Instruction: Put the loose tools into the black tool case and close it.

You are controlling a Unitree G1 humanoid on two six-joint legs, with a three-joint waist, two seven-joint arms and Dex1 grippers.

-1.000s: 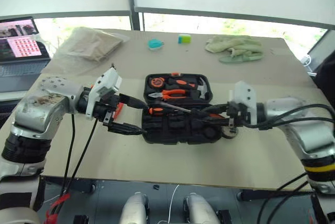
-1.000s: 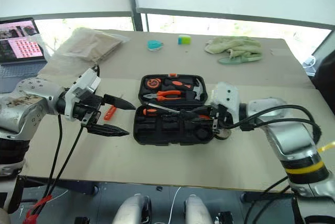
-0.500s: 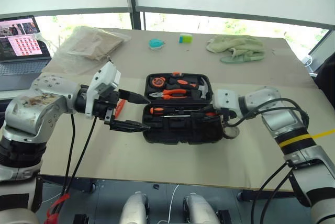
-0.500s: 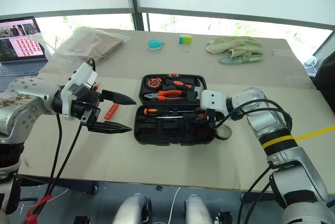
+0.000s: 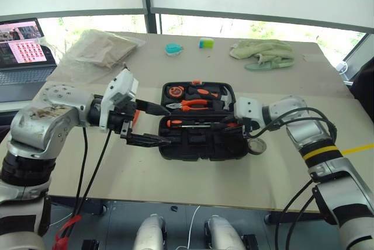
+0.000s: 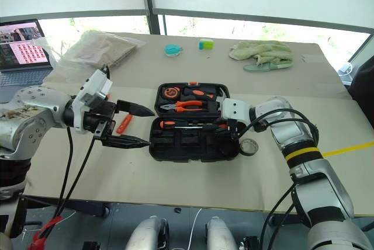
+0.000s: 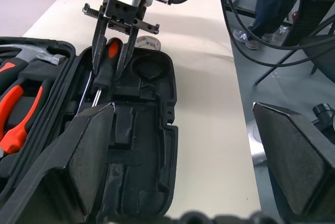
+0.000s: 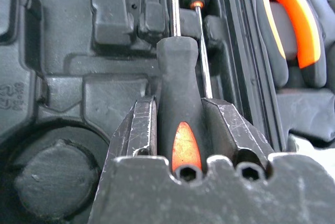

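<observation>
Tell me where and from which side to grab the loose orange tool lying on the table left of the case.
Grip the orange tool across the middle of its slim body, coming straight down from above. It lies flat on the table beside the black tool case, with its long sides free. The open left end effector hovers nearest.

My black fingers point(image 8: 141, 130) flank a black screwdriver point(image 8: 178, 114) with an orange inlay. Black tool case point(image 5: 201, 145); orange-handled pliers point(image 5: 196, 105); beige table point(image 5: 193, 174).

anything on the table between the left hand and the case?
Yes: a loose orange tool lies on the table between the left hand and the black tool case, seen in the right eye view.
</observation>
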